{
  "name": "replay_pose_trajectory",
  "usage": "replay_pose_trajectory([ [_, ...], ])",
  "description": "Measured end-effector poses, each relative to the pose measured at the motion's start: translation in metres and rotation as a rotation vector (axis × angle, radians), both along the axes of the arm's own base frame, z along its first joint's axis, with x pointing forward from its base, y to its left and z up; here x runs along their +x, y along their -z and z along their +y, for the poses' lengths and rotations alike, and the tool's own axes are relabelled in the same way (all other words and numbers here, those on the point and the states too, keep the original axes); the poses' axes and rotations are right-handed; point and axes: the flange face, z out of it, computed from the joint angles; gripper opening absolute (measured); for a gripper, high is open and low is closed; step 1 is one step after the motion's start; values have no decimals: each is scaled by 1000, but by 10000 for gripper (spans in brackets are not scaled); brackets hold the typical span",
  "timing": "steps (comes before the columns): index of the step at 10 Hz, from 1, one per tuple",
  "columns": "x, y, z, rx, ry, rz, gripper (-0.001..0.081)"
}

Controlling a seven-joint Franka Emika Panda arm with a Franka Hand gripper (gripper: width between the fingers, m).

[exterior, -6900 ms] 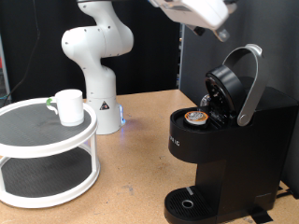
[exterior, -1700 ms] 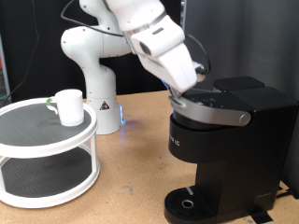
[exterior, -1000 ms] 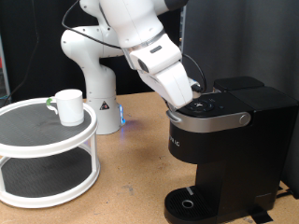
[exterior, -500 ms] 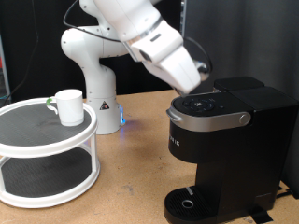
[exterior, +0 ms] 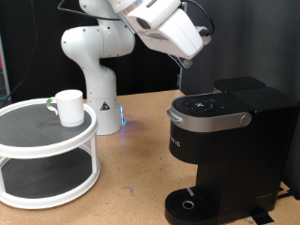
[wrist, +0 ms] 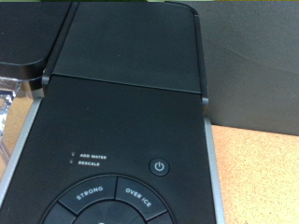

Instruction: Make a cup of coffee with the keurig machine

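**Lid down on the brewer, arm hanging above it, mug on the stand**

The gripper (exterior: pixel 188 62) hangs in the air above the keurig machine (exterior: pixel 225 150), at the end of the white arm (exterior: pixel 164 23) that reaches in from the exterior view's top. Its fingertips are small and dark against a dark background, so I cannot tell whether they stand apart or together; nothing shows between them, and they touch nothing. The wrist view shows no fingers at all, just the machine's black top with the tan table and a dark grey wall beside it.

The keurig machine stands at the exterior view's right, directly below the gripper and clear of it. Its lid is closed, with the silver-grey handle (exterior: pixel 217 116) lying flat across the front, and the round drip tray (exterior: pixel 190 204) at its foot carries no cup.

The cup (exterior: pixel 67 107) sits well apart from the gripper, at the exterior view's left, upright on the upper tier of a white two-level round stand (exterior: pixel 47 155) (its handle side turned toward the left).

In the wrist view the control panel (wrist: pixel 117 182) reads "ADD WATER" and "DESCALE" beside two small dots, with a power symbol button (wrist: pixel 161 167) and buttons marked "STRONG" and "OVER ICE". Pale lettering on the machine's front in the exterior view is too small to read.
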Motion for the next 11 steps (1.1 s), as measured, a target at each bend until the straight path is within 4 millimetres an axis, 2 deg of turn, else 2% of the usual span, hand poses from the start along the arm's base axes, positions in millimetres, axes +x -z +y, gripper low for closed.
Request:
replay_pose_trajectory([
  [2,-9,8,-2,-76,-81,61,2],
  [4,-25,12,-13,-126,-201,134,2],
  [7,-50,-2,-36,-146,-360,155,2],
  [9,-41,3,-36,-122,-240,94,2],
  [11,-54,9,-46,-38,-100,90,2],
])
